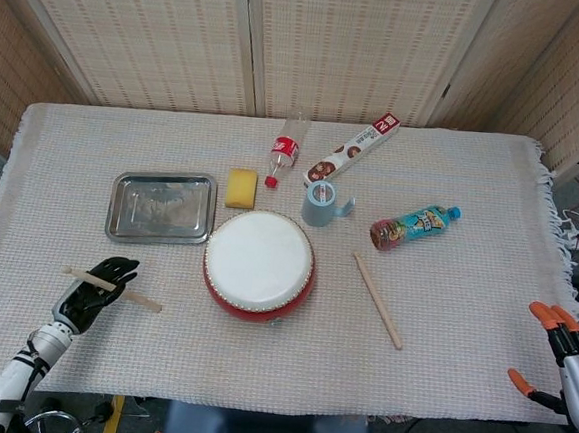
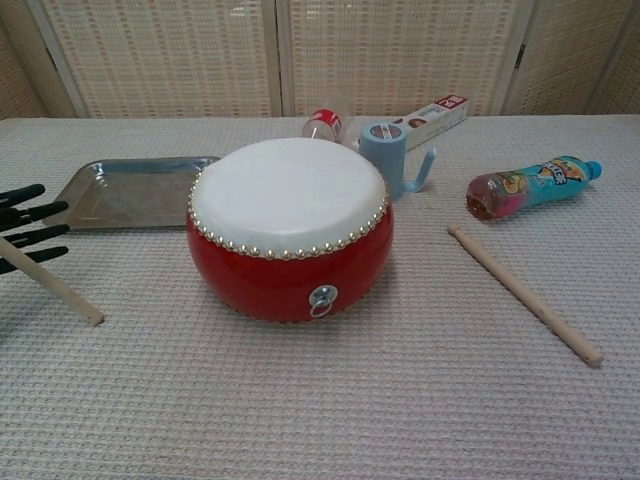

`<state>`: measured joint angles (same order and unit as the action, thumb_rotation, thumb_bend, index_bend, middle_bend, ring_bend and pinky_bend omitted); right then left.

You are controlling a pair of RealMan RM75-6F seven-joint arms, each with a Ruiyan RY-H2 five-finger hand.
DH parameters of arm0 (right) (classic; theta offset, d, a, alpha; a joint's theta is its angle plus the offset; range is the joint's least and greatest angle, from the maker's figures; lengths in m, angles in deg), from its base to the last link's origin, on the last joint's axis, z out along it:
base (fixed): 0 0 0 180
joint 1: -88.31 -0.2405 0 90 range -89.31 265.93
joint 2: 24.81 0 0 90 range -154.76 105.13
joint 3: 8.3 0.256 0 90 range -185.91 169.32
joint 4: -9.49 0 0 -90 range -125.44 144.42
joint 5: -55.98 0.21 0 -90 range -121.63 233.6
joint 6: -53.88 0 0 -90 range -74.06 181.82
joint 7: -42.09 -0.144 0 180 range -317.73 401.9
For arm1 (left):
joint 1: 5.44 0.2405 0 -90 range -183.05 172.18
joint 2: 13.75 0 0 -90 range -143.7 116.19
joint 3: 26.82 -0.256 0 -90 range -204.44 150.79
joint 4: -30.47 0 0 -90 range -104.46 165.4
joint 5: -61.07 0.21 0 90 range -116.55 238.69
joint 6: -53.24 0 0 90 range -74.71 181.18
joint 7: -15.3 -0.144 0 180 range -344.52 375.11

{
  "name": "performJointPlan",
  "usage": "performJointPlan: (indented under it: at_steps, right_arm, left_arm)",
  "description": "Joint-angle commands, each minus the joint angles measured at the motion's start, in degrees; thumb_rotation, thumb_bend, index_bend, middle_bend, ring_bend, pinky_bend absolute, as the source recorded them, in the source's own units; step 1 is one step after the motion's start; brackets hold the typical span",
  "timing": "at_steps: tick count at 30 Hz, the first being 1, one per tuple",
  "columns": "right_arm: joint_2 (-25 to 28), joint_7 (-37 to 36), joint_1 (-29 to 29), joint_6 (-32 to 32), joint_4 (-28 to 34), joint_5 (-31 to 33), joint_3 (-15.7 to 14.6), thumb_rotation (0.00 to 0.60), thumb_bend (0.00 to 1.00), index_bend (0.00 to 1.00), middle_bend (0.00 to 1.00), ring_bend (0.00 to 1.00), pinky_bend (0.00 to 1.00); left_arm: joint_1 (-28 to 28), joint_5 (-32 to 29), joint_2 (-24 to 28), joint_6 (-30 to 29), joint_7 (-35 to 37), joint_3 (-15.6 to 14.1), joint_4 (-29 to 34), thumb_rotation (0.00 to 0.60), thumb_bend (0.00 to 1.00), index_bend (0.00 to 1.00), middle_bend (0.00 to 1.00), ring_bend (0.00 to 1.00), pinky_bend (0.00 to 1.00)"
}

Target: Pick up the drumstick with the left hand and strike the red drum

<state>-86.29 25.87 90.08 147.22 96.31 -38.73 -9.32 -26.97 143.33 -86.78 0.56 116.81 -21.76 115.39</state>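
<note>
a: where does each hand sit relative to the table [image 1: 482, 322] edges?
b: the left hand [image 1: 91, 285] lies at the near left corner and grips a drumstick [image 1: 113, 286], which crosses its fingers [image 2: 28, 228] and points toward the red drum [image 1: 259, 265]. the right hand [image 1: 562, 358] hangs off the near right edge, holding nothing, fingers spread.

a: and the open room?
b: bare cloth runs between the held drumstick's tip and the drum's left side, and a wide strip along the near edge in front of the drum. a second drumstick [image 1: 377, 300] lies flat to the right of the drum, apart from it.

a: containers and contents?
b: a metal tray [image 1: 162, 206] lies behind the left hand, left of the drum; nothing shows in it. a yellow sponge [image 1: 241, 188] rests just beside its far right corner. a light blue cup [image 1: 321, 203] stands upside down behind the drum; its inside cannot be seen. a clear bottle with a red cap [image 1: 287, 147] and a long box [image 1: 353, 148] lie further back. a bottle with a blue cap [image 1: 414, 225] lies on its side to the right of the cup, holding reddish-brown liquid.
</note>
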Motion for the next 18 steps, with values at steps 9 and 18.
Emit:
performJointPlan:
  at_steps: [9, 18]
  right_arm:
    - [0.0, -0.4, 0.2, 0.2, -0.3, 0.2, 0.0, 0.6, 0.18, 0.12, 0.11, 0.04, 0.19]
    - [0.1, -0.7, 0.3, 0.3, -0.5, 0.3, 0.1, 0.6, 0.18, 0.12, 0.11, 0.04, 0.19]
  left_arm:
    - [0.4, -1.7, -1.0, -2.4, -10.3, 0.7, 4.1, 0.6, 0.41, 0.38, 0.27, 0.16, 0.13]
    - [0.3, -1.9, -3.0, -2.2, -14.4, 0.3, 4.7, 0.6, 0.41, 0.39, 0.27, 0.16, 0.13]
